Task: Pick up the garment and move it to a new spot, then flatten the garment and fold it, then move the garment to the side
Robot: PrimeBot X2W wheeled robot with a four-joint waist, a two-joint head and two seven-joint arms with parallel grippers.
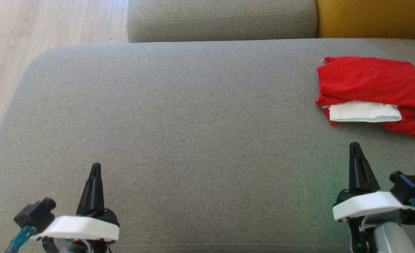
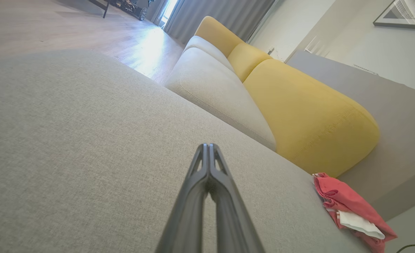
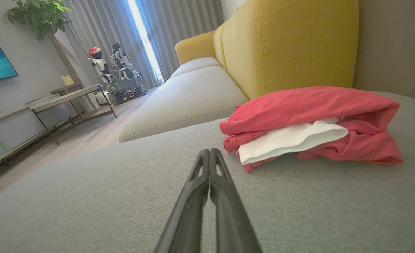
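In the head view, the folded red garment lay on the grey woven sofa seat, ahead of the right tool, with its long axis crosswise. Both tools were clenched, grasping nothing. In the left wrist view, the garment was far right of the left tool. In the right wrist view, a white layer showed between soft red folds.

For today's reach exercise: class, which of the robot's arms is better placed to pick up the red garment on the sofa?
Probably the right. The right gripper sits close to the red garment, while the left gripper is far across the grey cushion.
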